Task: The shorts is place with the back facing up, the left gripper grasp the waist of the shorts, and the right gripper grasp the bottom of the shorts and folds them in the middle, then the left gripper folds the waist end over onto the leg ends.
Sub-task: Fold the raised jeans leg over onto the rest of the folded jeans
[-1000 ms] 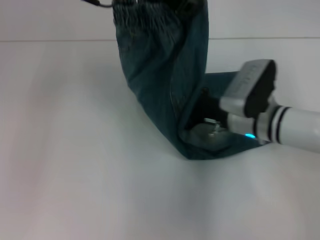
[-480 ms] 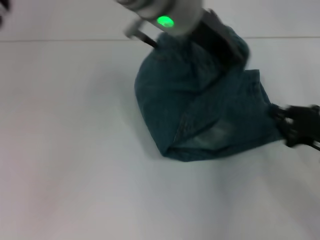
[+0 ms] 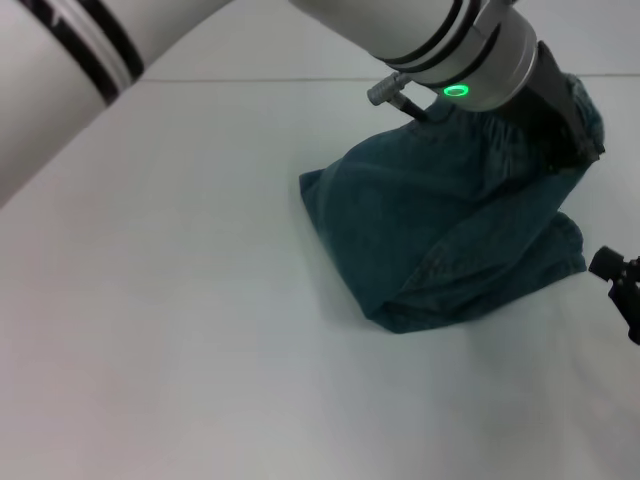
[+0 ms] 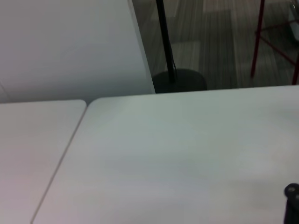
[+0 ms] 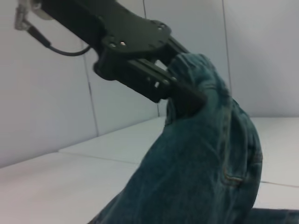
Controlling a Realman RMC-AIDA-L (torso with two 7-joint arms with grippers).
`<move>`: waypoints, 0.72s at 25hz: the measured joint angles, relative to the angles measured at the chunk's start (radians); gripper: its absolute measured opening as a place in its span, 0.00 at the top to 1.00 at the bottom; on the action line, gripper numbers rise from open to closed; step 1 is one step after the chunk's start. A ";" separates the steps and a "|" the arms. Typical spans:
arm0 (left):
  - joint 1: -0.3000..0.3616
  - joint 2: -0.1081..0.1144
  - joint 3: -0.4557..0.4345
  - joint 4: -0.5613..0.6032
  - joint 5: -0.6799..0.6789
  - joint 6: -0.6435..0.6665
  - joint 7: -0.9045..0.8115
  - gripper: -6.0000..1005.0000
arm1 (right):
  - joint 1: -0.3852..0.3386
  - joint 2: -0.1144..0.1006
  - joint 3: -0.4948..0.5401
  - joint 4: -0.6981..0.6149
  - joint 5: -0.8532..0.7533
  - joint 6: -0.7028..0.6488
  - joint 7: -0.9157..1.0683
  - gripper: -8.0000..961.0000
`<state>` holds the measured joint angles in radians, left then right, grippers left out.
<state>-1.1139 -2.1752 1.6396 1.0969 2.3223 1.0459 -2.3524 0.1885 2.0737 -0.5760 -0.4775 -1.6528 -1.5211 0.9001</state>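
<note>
From the head camera I see the shorts [image 3: 450, 240], blue-green denim, heaped in a folded mound on the white table [image 3: 180, 330], toward its right side. My left arm reaches across from the upper left, its silver cuff showing a green light. The left gripper [image 3: 575, 135] is clamped on the waist of the shorts [image 3: 590, 118], holding that gathered end raised above the rest of the cloth; the fabric drapes down from it to the table.

The right wrist camera confirms this from close by: the black fingers [image 5: 180, 88] pinch a bunched fold of denim, and the cloth hangs below them. The pockets, the embroidery and the leg hems are hidden in the folds, so I cannot make them out.

The right gripper [image 3: 622, 285] sits low at the right edge of the head view, just beside the shorts but apart from them. It is mostly cut off, and I cannot tell how its fingers stand.
</note>
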 joint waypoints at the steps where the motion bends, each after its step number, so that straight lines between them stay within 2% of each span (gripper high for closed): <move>1: -0.005 0.000 0.000 -0.013 0.002 -0.004 0.001 0.77 | 0.000 0.000 0.001 0.000 -0.008 -0.001 0.000 0.99; 10: 0.000 0.002 -0.005 -0.048 0.030 -0.038 -0.002 0.39 | 0.011 0.003 -0.004 -0.001 -0.035 -0.013 0.004 0.99; 17: -0.041 0.000 0.005 -0.122 0.095 -0.018 -0.027 0.12 | 0.011 0.004 0.003 -0.009 -0.038 -0.030 0.006 0.99; 18: -0.044 0.000 0.008 -0.131 0.099 -0.016 -0.029 0.12 | 0.011 0.003 0.004 -0.009 -0.038 -0.032 0.006 0.99</move>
<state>-1.1583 -2.1756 1.6480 0.9654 2.4212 1.0296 -2.3815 0.2000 2.0772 -0.5722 -0.4866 -1.6905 -1.5528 0.9059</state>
